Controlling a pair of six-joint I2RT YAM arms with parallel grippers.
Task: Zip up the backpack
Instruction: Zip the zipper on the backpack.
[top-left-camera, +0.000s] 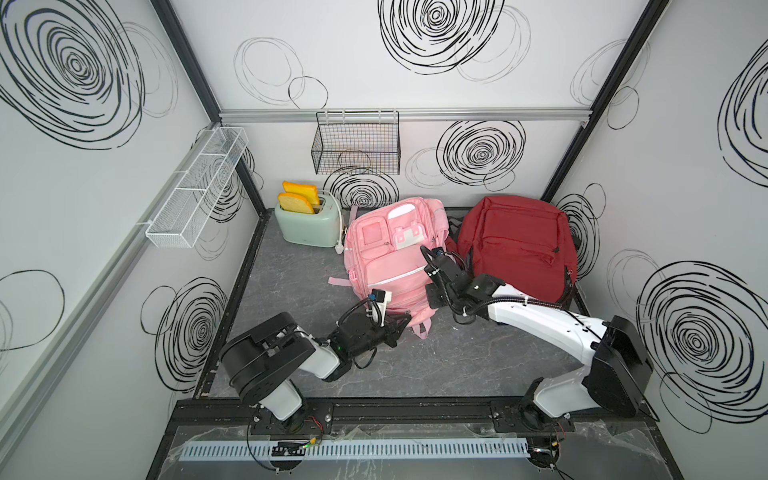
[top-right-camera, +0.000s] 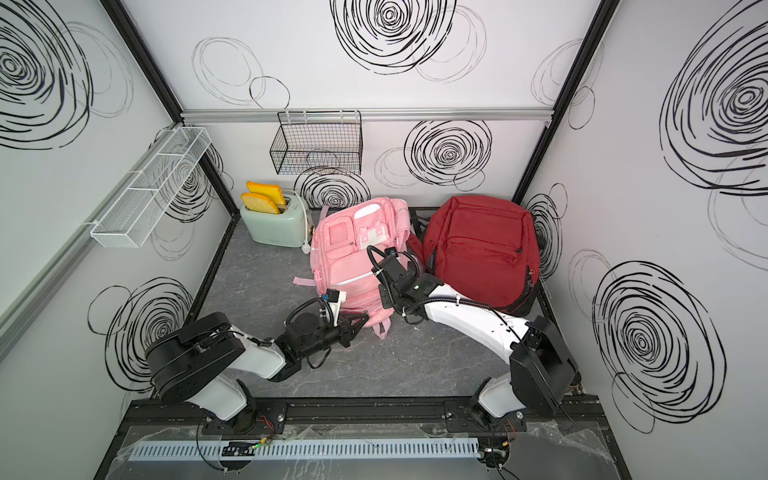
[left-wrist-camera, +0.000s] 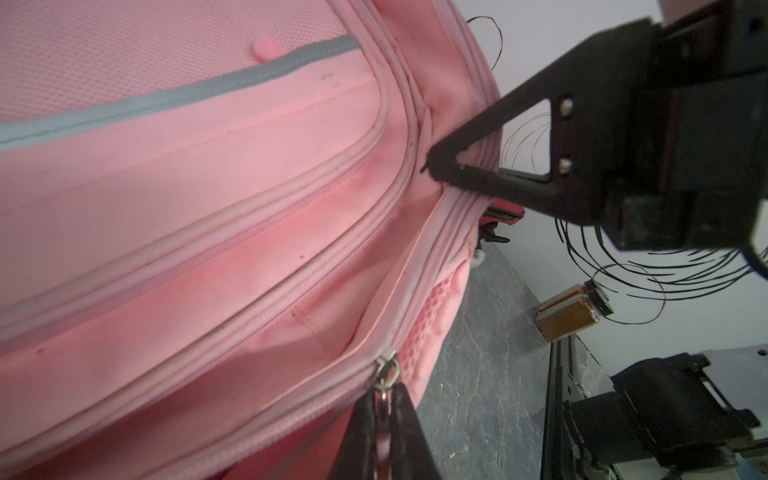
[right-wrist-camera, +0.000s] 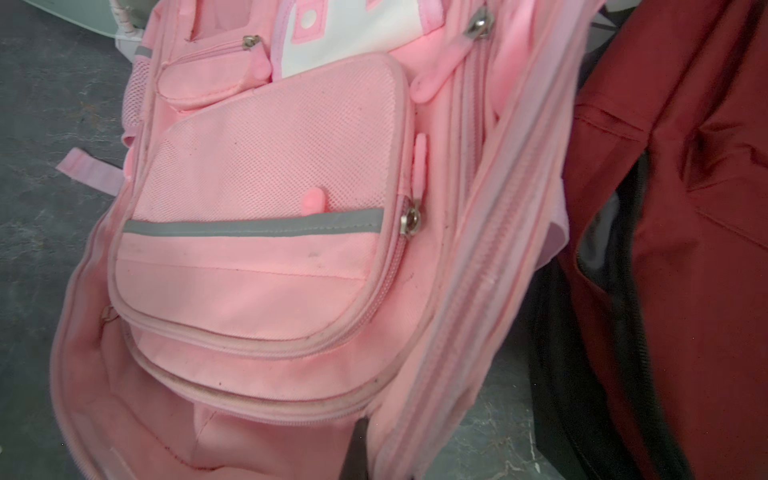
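The pink backpack (top-left-camera: 386, 257) (top-right-camera: 353, 257) lies flat on the grey table, its main zipper parted along the near end. My left gripper (left-wrist-camera: 384, 415) (top-left-camera: 405, 320) is shut on the metal zipper pull (left-wrist-camera: 387, 372) at the bag's near edge. In the left wrist view, closed zipper runs one way from the pull and parted track (left-wrist-camera: 436, 249) the other. My right gripper (right-wrist-camera: 359, 432) (left-wrist-camera: 434, 166) is shut, pinching the pink fabric beside the zipper track on the bag's right side. In both top views its fingertips are hidden under its wrist.
A red backpack (top-left-camera: 519, 245) lies against the pink one's right side. A mint toaster (top-left-camera: 307, 224) holding bread stands at the back left. A black wire basket (top-left-camera: 355, 145) and a white mesh shelf (top-left-camera: 199, 187) hang on the walls. A spice jar (left-wrist-camera: 573, 316) stands on the table.
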